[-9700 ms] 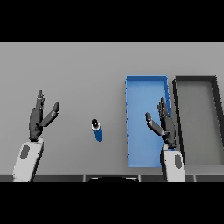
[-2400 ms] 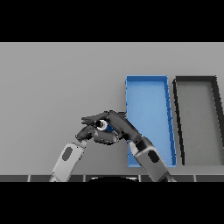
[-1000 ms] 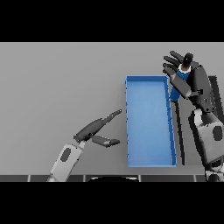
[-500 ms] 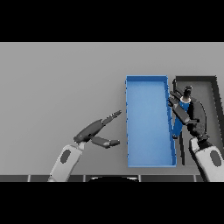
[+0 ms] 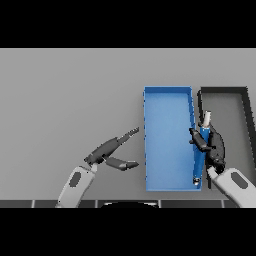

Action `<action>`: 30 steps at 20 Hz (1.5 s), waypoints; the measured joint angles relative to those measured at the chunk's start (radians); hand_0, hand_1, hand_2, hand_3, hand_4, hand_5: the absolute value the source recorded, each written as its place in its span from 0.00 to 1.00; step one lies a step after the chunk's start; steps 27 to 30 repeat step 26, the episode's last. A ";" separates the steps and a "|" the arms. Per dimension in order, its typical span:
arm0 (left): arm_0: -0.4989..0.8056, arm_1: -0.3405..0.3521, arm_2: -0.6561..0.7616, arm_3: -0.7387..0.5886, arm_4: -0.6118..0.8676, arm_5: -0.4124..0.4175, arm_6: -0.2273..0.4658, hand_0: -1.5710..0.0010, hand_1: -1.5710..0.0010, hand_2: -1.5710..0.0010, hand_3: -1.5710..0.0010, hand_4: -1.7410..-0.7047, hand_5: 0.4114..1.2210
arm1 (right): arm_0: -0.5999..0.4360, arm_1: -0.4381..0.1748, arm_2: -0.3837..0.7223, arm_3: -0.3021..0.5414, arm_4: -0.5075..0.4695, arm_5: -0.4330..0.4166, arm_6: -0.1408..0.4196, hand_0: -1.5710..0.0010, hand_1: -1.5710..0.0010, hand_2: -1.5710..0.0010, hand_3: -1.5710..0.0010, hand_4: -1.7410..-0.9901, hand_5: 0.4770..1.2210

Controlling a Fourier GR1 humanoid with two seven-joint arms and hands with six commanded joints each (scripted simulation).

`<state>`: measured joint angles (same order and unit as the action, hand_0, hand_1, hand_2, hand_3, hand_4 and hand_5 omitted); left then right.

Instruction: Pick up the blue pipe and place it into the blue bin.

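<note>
Your landmark is the long blue rectangular bin, which lies on the flat grey table with its long sides running away from you. Just to the right of that bin sits a dark grey rectangular bin of similar shape, their long walls side by side.

Your right hand is at the blue bin's right wall, about halfway along it, with its dark fingers curled round the blue pipe with the pale end. The pipe lies roughly parallel to that right wall, over or just inside it; you cannot tell from this view whether it touches the bin's floor. Its pale tip sticks out beyond your hand toward the bin's far end, and its other end reaches down to the bin's near right corner.

Your left hand is over the table just left of the blue bin's near half. Its fingers are stretched out toward the bin's left wall, thumb spread apart below them, holding nothing.
</note>
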<state>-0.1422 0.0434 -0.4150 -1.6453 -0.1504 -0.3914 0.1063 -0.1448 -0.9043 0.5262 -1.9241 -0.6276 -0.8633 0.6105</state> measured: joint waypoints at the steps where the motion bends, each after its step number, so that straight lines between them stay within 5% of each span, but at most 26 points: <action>1: -0.001 -0.002 0.000 0.001 0.000 0.001 0.000 1.00 1.00 1.00 1.00 0.83 0.02 | -0.012 -0.015 0.021 0.013 -0.023 -0.009 0.000 0.52 0.56 0.56 0.74 0.44 1.00; 4: 0.007 0.002 0.000 -0.009 0.005 -0.002 -0.007 1.00 1.00 1.00 1.00 0.83 0.02 | -0.056 -0.074 0.102 0.035 -0.094 0.001 0.000 0.76 0.78 0.78 0.87 0.69 0.89; 8: -0.003 -0.004 0.003 -0.009 0.010 -0.001 0.025 1.00 1.00 1.00 1.00 0.83 0.02 | -0.222 -0.207 0.339 0.070 -0.212 0.061 -0.001 0.90 0.91 0.91 0.95 0.88 0.61; 14: -0.002 0.003 0.007 -0.001 0.005 -0.001 0.010 1.00 1.00 1.00 1.00 0.82 0.02 | -0.418 -0.273 0.563 0.102 -0.285 0.080 -0.001 0.97 0.98 0.98 0.99 0.93 0.38; 18: 0.006 0.006 0.005 -0.011 0.004 0.000 0.003 1.00 1.00 1.00 1.00 0.82 0.02 | -0.459 -0.240 0.606 0.132 -0.296 0.063 -0.001 0.99 0.99 0.99 0.99 0.95 0.28; 30: 0.012 0.014 0.006 -0.009 -0.001 0.001 -0.010 1.00 1.00 1.00 1.00 0.83 0.02 | -0.491 -0.246 0.638 0.135 -0.307 0.078 -0.001 1.00 1.00 1.00 1.00 0.96 0.22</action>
